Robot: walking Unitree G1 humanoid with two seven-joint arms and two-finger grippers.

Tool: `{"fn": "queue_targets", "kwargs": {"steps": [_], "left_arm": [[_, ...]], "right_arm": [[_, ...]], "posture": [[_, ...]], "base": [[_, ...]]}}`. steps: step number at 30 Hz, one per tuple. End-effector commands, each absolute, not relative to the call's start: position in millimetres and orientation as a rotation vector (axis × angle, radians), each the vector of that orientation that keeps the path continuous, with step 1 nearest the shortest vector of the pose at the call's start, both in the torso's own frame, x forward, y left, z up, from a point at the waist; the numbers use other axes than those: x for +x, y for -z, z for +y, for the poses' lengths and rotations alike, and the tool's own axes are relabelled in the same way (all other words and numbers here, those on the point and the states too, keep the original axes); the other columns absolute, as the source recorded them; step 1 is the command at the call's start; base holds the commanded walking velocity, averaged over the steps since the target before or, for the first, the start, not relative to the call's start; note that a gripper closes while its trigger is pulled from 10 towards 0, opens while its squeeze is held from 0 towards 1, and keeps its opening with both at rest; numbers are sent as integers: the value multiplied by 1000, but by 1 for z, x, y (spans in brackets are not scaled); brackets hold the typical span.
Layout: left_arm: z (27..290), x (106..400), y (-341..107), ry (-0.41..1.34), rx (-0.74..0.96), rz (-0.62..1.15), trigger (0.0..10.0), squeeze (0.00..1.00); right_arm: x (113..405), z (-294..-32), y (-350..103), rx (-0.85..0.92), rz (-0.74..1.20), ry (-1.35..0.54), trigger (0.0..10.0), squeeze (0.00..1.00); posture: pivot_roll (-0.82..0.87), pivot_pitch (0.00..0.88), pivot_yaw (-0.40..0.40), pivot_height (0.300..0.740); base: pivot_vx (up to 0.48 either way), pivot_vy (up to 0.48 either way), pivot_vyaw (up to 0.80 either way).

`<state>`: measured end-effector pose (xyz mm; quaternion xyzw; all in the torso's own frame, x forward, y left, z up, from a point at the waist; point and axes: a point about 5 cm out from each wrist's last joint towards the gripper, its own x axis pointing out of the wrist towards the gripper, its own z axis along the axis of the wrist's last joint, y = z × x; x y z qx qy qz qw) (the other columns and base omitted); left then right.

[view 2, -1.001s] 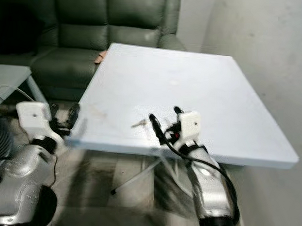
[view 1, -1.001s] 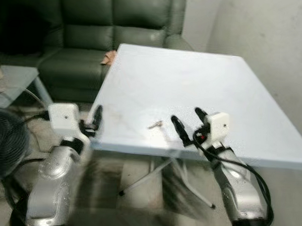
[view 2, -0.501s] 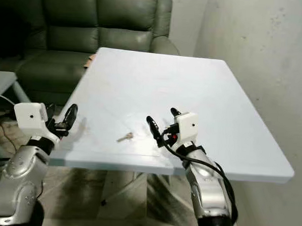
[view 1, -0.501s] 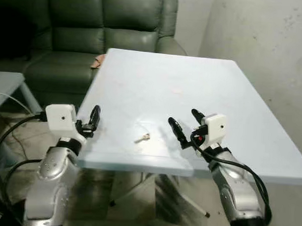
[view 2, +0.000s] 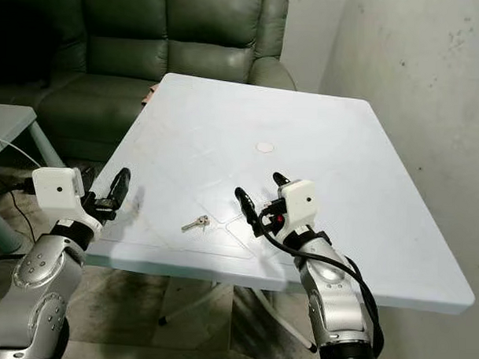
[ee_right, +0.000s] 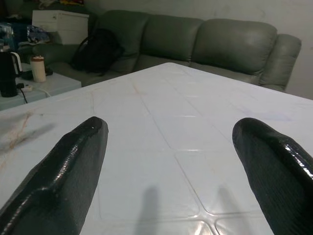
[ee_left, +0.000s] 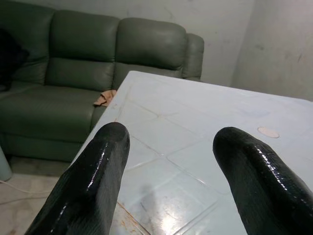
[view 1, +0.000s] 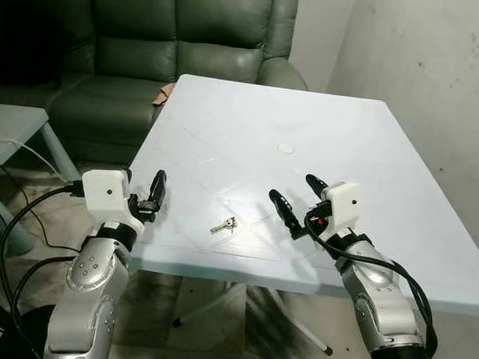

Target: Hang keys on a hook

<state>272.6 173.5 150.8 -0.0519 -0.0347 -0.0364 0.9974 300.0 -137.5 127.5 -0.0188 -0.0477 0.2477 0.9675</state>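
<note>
A small metal key (view 1: pixel 224 224) lies flat on the pale blue table (view 1: pixel 304 127), near its front edge. My right gripper (view 1: pixel 298 200) hovers open just right of the key, fingers pointing over the tabletop with nothing between them. My left gripper (view 1: pixel 147 194) is open at the table's front left edge, a short way left of the key, also empty. In the right wrist view both black fingers (ee_right: pixel 68 166) frame bare tabletop. In the left wrist view the fingers (ee_left: pixel 93 181) point across the table toward the sofa. No hook can be seen.
A dark green sofa (view 1: pixel 150 42) stands behind the table, with a small tan item (view 1: pixel 164 94) on its seat by the table's far corner. A round white mark (view 1: pixel 285 148) lies mid-table. A light side table (view 1: pixel 13 128) is at left, a grey wall (view 1: pixel 432 84) at right.
The camera has shifted and sharpened; the table now sits closer and more centred. Both grippers hold much the same open pose beside the key.
</note>
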Motion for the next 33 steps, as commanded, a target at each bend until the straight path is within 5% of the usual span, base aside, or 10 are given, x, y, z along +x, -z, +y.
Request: {"fn": "queue_targets", "kwargs": {"steps": [1, 9, 16, 25, 33], "left_arm": [[172, 272, -156, 84, -91, -93, 10000, 0], [171, 271, -155, 84, -93, -94, 10000, 0], [135, 252, -143, 211, -87, -53, 10000, 0], [123, 236, -141, 221, -140, -41, 10000, 0], [120, 215, -136, 182, -153, -3, 10000, 0]], "right_arm": [[303, -138, -132, -51, -109, -506, 10000, 0], [302, -137, -131, -53, -106, -512, 10000, 0], [309, -134, -133, -93, -75, -515, 10000, 0], [320, -122, -139, -91, -42, -536, 10000, 0], [330, -102, -144, -81, 1, -599, 10000, 0]], "posture": [[-65, 0, -43, 724], [-63, 0, -46, 724], [-44, 0, -68, 724], [-24, 2, -111, 724], [-2, 84, -142, 724]], "base": [[0, 0, 0], [0, 0, 0], [0, 0, 0], [0, 0, 0], [0, 0, 0]]}}
